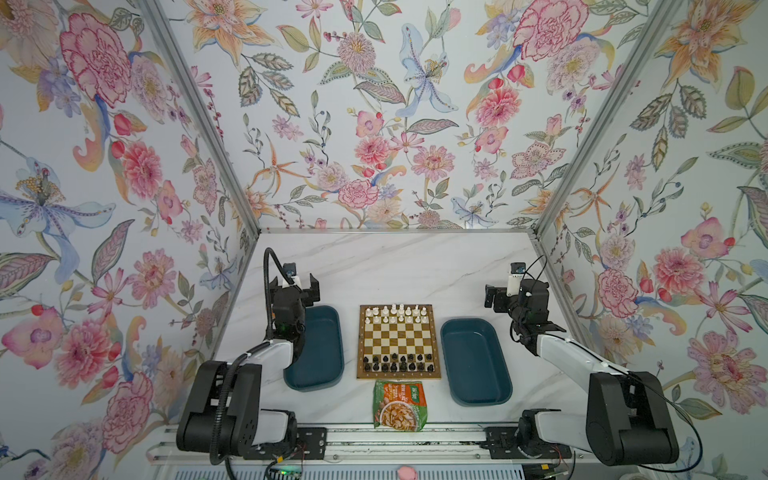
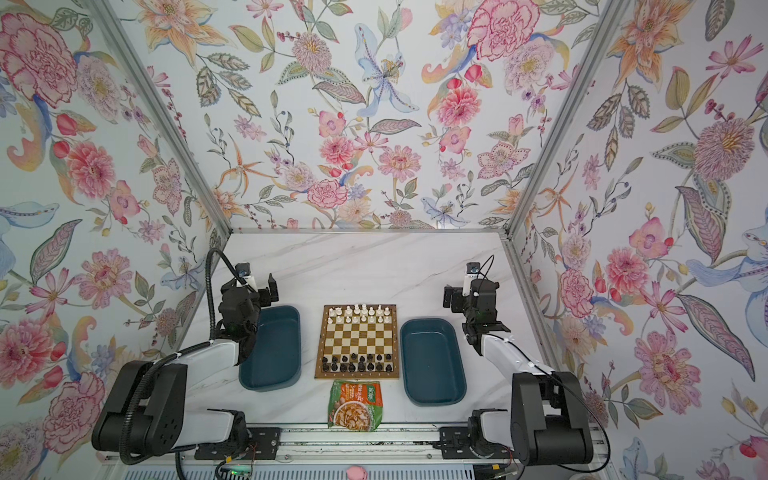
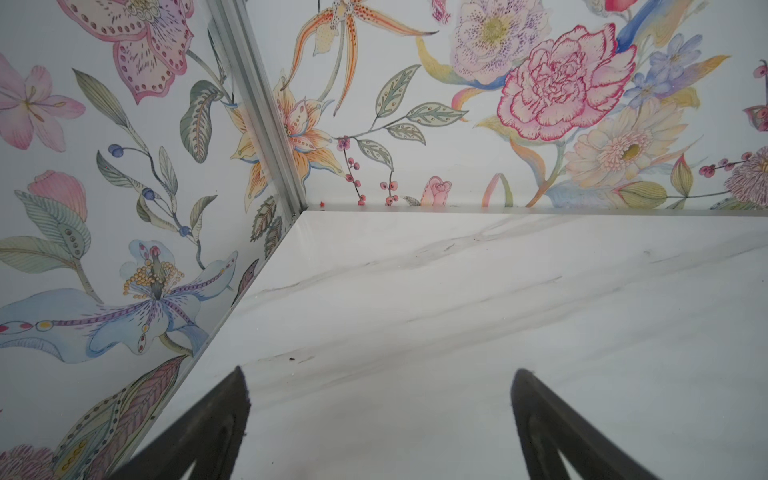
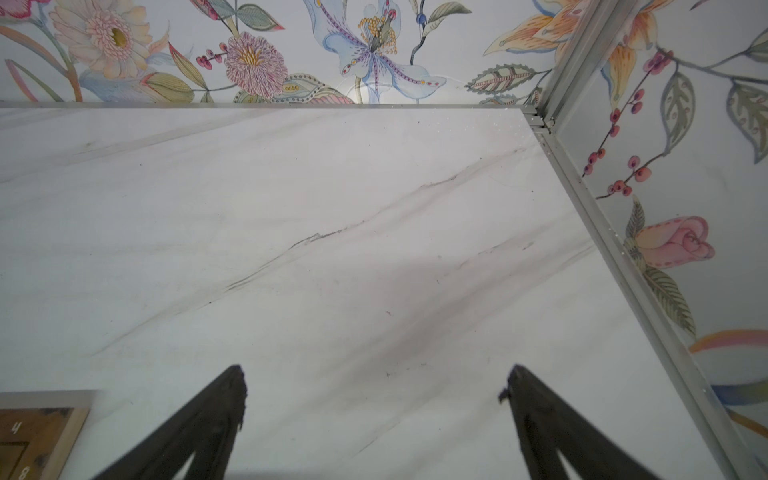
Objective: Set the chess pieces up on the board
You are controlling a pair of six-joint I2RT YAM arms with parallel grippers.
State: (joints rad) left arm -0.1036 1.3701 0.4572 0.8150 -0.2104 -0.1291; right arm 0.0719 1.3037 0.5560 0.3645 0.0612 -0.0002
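Centre of the table (image 1: 395,266): the board (image 1: 398,338), with a left tray (image 1: 320,353) and a right tray (image 1: 476,361) flanking it and close to its side borders. Two far rows filled with white chess pieces (image 1: 398,314), two near rows with black chess pieces (image 1: 398,363), middle squares bare. Pieces too small for a count per row. No piece visible in either tray. Judged at or near completion.

Beyond the far end of each tray, above bare table: left gripper (image 3: 378,374) and right gripper (image 4: 374,376), each released, jaws spread wide, nothing between them.

Possible failures:
- Toppling of neighbours on any descent into the packed rows. Cause: jaws wider than a square.
- Sweeping of an outer file on an inward swing at low height. Cause: a board corner close to the right gripper, visible in the right wrist view.
- Shifting of the board. Cause: a snack packet (image 1: 400,405) against or just short of the near border.

Open room: broad bare table behind the board, narrow strips between board and trays. Limits: left wall (image 1: 124,249) and right wall (image 1: 665,291) near the outer jaws, back wall further off, rail (image 1: 395,446) along the near edge.
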